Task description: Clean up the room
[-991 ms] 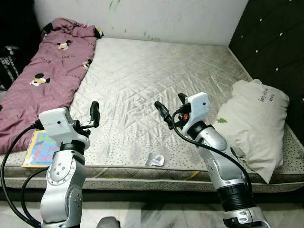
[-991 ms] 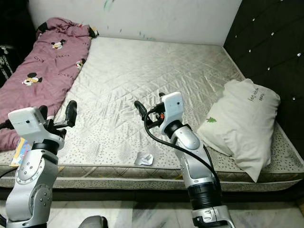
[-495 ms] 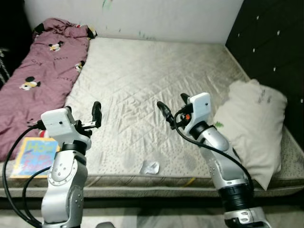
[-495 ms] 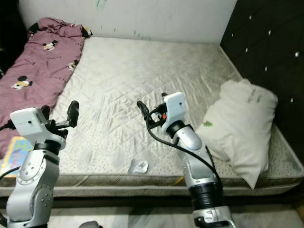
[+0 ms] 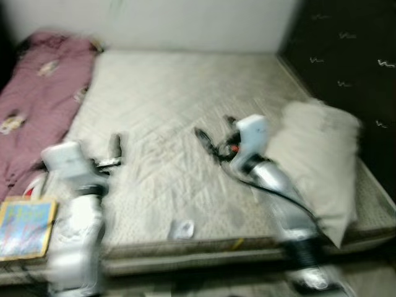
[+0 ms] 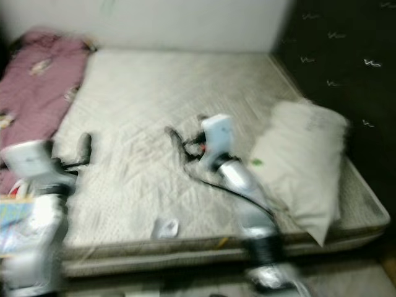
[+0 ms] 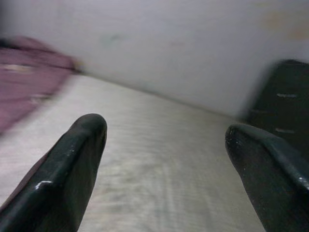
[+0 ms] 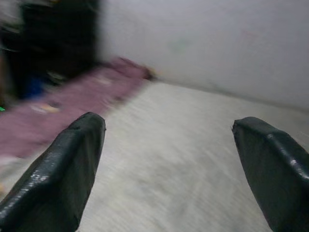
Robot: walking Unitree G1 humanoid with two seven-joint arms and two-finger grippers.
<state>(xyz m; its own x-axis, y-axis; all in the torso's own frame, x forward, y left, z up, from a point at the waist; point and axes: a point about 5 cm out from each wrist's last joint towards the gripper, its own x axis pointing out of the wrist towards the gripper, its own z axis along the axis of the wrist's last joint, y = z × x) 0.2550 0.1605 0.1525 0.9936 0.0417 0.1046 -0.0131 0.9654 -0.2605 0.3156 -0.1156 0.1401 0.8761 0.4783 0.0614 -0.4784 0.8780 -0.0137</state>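
- Two eye views have gone soft with blur and the whole scene has slid since a moment ago, so the camera is turning or stepping; the things on the bed have not themselves moved, and I judge the robot is repositioning, not yet reaching.
- The bare mattress lies crosswise ahead, with the white wall behind it and the dark padded headboard on the robot's right.
- A purple blanket is heaped along the left side of the bed, and a white pillow leans at the right, near the headboard.
- The left gripper is held out over the near left part of the mattress, fingers spread wide with nothing between them.
- The right gripper is raised over the middle of the bed, pointing across toward the blanket, likewise parted and empty.
- A colourful picture book rests at the near left corner of the bed.
- A small crumpled white wrapper sits close to the near edge, between the two arms; it looks the likeliest first pick-up.
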